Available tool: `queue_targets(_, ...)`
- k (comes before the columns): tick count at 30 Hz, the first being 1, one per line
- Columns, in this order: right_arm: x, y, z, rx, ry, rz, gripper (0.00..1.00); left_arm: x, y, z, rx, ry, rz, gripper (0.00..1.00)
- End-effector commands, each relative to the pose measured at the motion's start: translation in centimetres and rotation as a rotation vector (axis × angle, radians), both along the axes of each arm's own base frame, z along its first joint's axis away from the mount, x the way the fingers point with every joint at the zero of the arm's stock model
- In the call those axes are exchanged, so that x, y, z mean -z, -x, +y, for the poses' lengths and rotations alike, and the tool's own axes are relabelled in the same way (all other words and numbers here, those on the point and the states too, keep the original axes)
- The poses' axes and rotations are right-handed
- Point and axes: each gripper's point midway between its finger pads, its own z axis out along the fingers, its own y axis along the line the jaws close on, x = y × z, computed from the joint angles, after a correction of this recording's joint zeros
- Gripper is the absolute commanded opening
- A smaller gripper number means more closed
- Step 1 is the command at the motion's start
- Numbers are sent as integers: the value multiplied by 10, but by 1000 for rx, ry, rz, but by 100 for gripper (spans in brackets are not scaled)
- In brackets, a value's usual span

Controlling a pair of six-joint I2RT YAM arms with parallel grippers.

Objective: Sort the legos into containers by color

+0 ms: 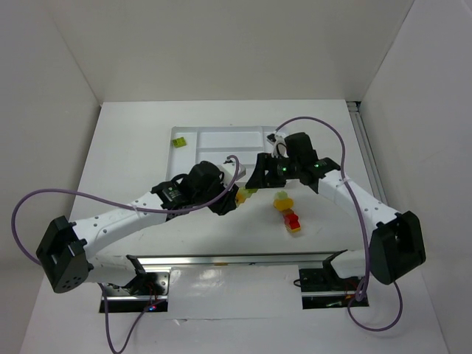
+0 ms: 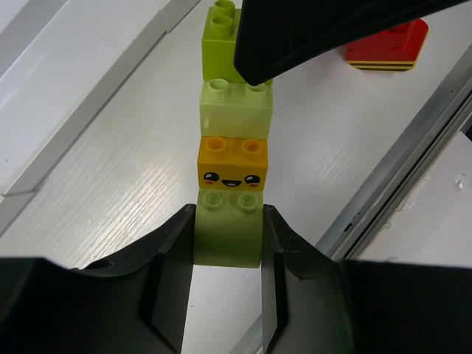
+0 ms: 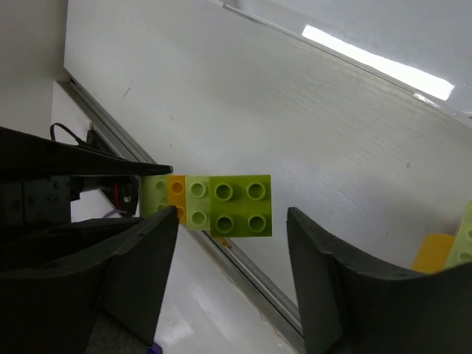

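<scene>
**Desk:** Where is the stack?

**Operator:** I'm holding a four-brick stick of studded plastic legos, greens plus one smiling yellow-orange, just on the near side of the flat white compartment tray. My left end effector is clamped on the bottom green brick. My right end effector gapes around the lime end brick, gripping nothing.

**Desk:** Handling?

**Operator:** Light, rigid and slick, I'd judge. Pinch the flat sides, then pry.

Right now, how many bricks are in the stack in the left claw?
4: green brick in the left claw, then smiley orange, pale green, lime farthest out.
</scene>
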Motion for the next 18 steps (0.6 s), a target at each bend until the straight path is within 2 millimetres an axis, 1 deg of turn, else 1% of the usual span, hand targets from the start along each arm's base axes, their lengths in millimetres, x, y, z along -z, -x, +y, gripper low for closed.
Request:
queue_targets(1,-1,-7,5,-23,-30,-39,66,-20,-1,-6,25,49,-43,0)
queue_targets(3,-3,-9,6,-23,-35,-49,62,-20,-1,-6,25,49,-43,0)
queue_targets(4,1,-9,6,-23,-30,-39,62,-20,-1,-6,25,49,-43,0)
queue_targets(5,-3,-11,7,-23,-34,-47,60,-20,-1,-6,25,49,-43,0)
queue_targets(7,1,-12,7,-23,-29,-36,59,-20,-1,-6,25,49,-43,0)
queue_targets(8,2,-12,7,-28,-26,-43,54,-20,-1,-6,25,49,-43,0)
queue_targets(9,5,-12,7,-28,-21,-33,52,-20,-1,-6,25,49,-43,0)
queue_targets(14,7,-11,6,-34,-14,-32,51,-23,-1,-5,25,55,-49,0)
queue_targets(15,9,-11,4,-27,-5,-26,49,-23,-2,-5,18,52,-53,0)
queue_targets(16,9,-12,3,-19,2,-29,38,-23,-2,-5,18,52,-53,0)
queue_targets(18,9,-13,0,-3,14,-36,28,-25,-2,-4,18,50,-52,0)
